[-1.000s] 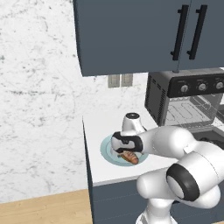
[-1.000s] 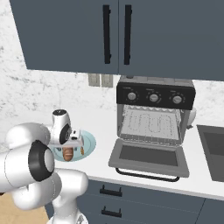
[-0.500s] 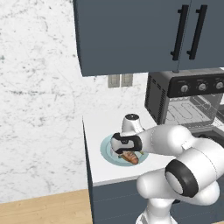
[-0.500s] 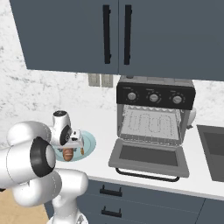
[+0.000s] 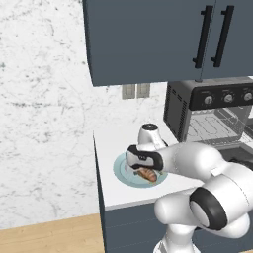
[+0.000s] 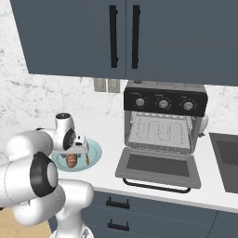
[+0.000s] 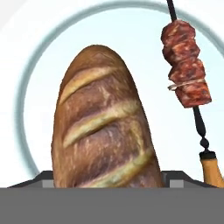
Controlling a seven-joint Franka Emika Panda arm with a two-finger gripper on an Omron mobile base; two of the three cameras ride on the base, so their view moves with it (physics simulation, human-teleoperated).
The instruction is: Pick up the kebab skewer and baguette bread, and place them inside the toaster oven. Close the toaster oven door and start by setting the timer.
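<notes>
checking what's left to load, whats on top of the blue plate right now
Only the kebab skewer lies on the plate; the baguette bread is in the gripper, just above it. The tool hangs right over the bread, covering part of it in both base views.

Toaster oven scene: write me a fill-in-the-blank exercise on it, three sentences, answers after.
1. The kebab skewer lies on a round, light blue ____, with the baguette bread held just above it.
2. The toaster oven door is ____, so the wire rack shows.
3. The knob panel of the toaster oven carries ____ knobs.

Missing words: plate; open; three
</notes>
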